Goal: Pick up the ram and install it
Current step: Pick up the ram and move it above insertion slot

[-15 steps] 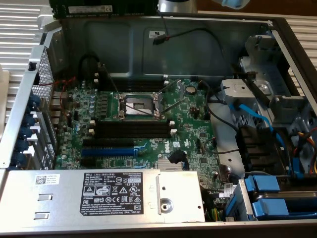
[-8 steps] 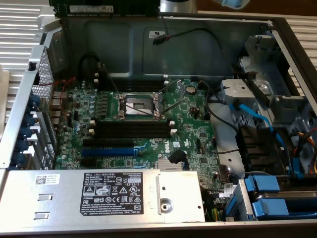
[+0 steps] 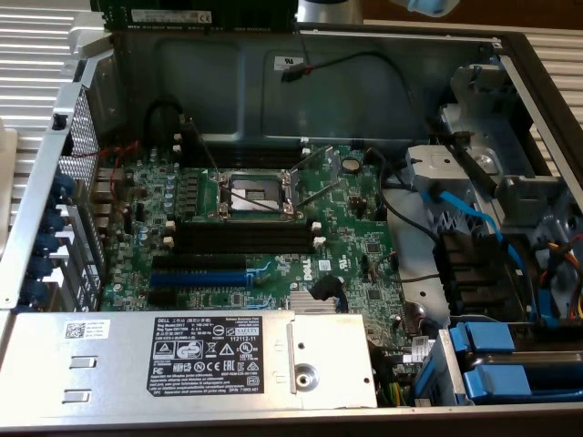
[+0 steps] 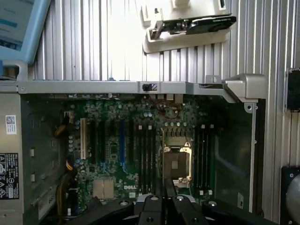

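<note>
End effector (image 4: 166, 190) with ram (image 3: 196, 13) above motherboard (image 3: 273, 228)

The gripper (image 4: 164, 190) hangs above an open computer case (image 4: 117, 87), its dark fingers set close on a thin edge-on strip, the ram (image 4: 164, 183), over the green motherboard (image 4: 112, 154). On the board a metal processor socket (image 4: 177, 161) sits between two banks of long black memory slots (image 4: 145, 152), with a blue slot (image 4: 122, 140) and a white slot (image 4: 83, 138) further along. Outside the case wall, on the ribbed metal table (image 4: 93, 42), a dark expansion card (image 4: 197, 24) lies in a pale tray (image 4: 183, 43)
</note>
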Available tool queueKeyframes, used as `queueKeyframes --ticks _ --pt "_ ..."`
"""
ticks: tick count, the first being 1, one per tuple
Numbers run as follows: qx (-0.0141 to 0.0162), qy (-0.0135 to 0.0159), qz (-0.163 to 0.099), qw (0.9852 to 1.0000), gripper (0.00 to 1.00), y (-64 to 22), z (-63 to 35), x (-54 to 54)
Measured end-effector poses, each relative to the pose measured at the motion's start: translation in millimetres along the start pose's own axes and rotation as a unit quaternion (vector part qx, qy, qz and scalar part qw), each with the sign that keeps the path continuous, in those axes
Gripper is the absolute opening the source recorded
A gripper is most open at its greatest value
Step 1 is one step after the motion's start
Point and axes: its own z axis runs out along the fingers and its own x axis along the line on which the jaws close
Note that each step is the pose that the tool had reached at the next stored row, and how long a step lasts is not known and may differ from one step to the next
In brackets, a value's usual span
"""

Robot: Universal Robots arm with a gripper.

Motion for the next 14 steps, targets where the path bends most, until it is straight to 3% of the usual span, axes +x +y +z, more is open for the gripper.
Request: queueKeyframes --ticks 5,8,10,13,14 --pt "0.0004 0.0005 0.014 0.9999 0.13 -0.7 1.6 0.1" --pt "-0.0017 0.0007 0.016 0.9999 0.13 -6.3 2.2 -0.1" --pt "-0.0074 0.0009 0.016 0.9998 0.13 -14.7 2.6 -1.1" --pt "-0.0153 0.0005 0.014 0.9998 0.13 -19.6 3.6 -2.1" --pt "-0.0195 0.0003 0.013 0.9997 0.13 -22.9 5.1 -1.9"
